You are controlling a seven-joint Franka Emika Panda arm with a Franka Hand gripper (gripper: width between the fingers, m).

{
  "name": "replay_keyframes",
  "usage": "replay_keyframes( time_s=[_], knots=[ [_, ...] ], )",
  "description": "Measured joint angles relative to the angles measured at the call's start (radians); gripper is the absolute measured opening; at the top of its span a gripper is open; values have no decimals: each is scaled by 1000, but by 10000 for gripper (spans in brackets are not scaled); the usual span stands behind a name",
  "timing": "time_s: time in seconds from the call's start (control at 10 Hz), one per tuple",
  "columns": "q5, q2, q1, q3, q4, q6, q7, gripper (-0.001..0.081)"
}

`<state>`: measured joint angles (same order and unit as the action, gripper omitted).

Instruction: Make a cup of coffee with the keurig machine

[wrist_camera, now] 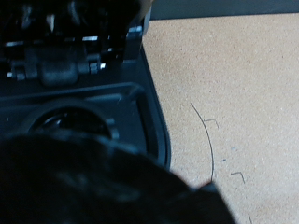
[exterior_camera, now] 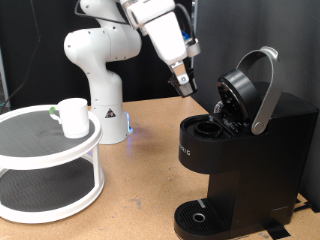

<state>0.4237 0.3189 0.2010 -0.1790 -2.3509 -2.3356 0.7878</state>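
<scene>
Small light lettering on the front face of the keurig machine [exterior_camera: 240, 150], too small to read. Blue glow on the white robot arm base [exterior_camera: 110, 118], low on its side; no legible text there either.

Gripper [exterior_camera: 186, 88] hanging in the air above and slightly toward the exterior view's left of the machine's open pod chamber, near the raised lid [exterior_camera: 235, 92] but apart from it. Fingers dark, pointing down and to the exterior view's right; spread or pressed together cannot be told from either view. Nothing visible between them.

Machine at the exterior view's right on the wooden table [exterior_camera: 150, 170]: boxy, matte black, lid tipped up and back, silver-grey arched handle [exterior_camera: 265, 85] standing high, round pod well exposed below, circular drip tray [exterior_camera: 205, 218] at the base. Drip tray bare of any cup.

The cup [exterior_camera: 73, 116]: small, plain white, cylindrical, upright on the top tier of a round white two-tier stand [exterior_camera: 50, 165] at the exterior view's left, well apart from both gripper and machine. Greenish mark on the cup's handle.

Wrist view: black moulded plastic of the machine [wrist_camera: 84, 103] filling one side, glossy ridges and a round recess; a blurred dark mass close to the lens. Table surface [wrist_camera: 243, 93] beyond it, pale brown, fine-grained like particle board, with a thin drawn arc and small corner marks.
</scene>
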Motion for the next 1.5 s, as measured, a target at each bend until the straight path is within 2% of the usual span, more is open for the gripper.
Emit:
replay_keyframes(
  time_s=[0.5,1.0,1.5],
  knots=[
    [-2,-25,3,20,31,12,-8,474],
    [5,-35,16,38,-23,-47,15,474],
    [11,-72,31,58,-32,-86,10,474]
  ],
)
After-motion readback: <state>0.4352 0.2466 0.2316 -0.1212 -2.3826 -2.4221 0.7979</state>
